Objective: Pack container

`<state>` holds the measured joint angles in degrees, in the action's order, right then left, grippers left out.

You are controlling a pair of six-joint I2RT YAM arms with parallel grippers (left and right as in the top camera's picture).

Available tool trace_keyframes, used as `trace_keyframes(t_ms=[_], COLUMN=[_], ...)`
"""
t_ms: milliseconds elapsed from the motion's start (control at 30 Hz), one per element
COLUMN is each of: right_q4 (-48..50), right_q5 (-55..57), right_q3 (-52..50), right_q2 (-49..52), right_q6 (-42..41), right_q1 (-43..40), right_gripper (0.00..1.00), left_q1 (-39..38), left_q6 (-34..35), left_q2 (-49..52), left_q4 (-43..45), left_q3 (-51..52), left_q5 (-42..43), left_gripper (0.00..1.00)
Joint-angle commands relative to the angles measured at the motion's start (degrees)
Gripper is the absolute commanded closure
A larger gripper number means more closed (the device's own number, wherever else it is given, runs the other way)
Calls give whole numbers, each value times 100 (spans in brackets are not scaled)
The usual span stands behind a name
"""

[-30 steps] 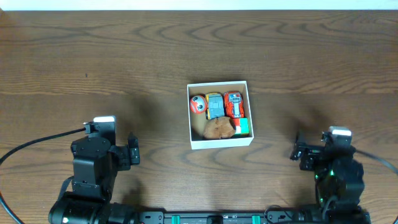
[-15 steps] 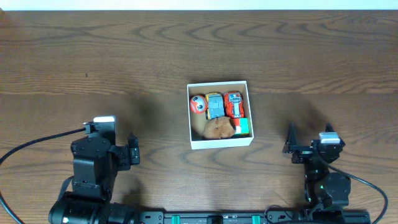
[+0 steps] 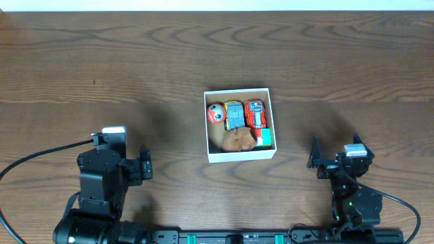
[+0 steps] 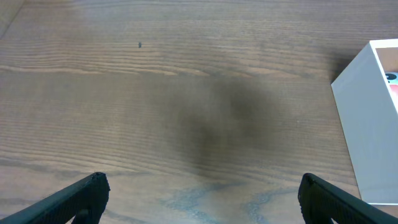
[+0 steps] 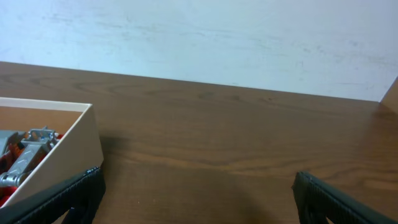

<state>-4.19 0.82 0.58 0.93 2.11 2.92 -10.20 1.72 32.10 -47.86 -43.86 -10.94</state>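
Observation:
The container, a white square cardboard box with a brown inside, sits at the table's middle. It holds an orange round toy, a blue and yellow car, a red car, a brown lump and a green block. My left gripper is open and empty, raised at the front left, and its wrist view shows the container's white wall at the right. My right gripper is open and empty at the front right. Its wrist view shows the container with the red car at the left.
The wooden table runs to a white wall at the far side. A black cable trails from the left arm to the left edge. Both arm bases stand at the front edge.
My right arm has moved slightly away from the front edge and shifted a little left, its open gripper now pointing level across the table. The left arm and the container have not moved.

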Motion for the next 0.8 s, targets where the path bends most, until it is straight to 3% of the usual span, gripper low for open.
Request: trace_keyframes(t_ms=[0, 567, 767], right_q4=[-4, -4, -4], right_q5=[-66, -66, -66], right_q3=[-28, -28, -28], right_q2=[-63, -63, -63], right_q6=[-35, -35, -35], right_q1=[42, 42, 42], right_gripper=[1, 1, 1], left_q1=[-17, -17, 260], left_q6=[52, 50, -162], left_q2=[4, -7, -680], left_q4=[-13, -11, -153], left_q3=[24, 24, 243], left_q5=[-68, -68, 0], left_gripper=[2, 2, 2])
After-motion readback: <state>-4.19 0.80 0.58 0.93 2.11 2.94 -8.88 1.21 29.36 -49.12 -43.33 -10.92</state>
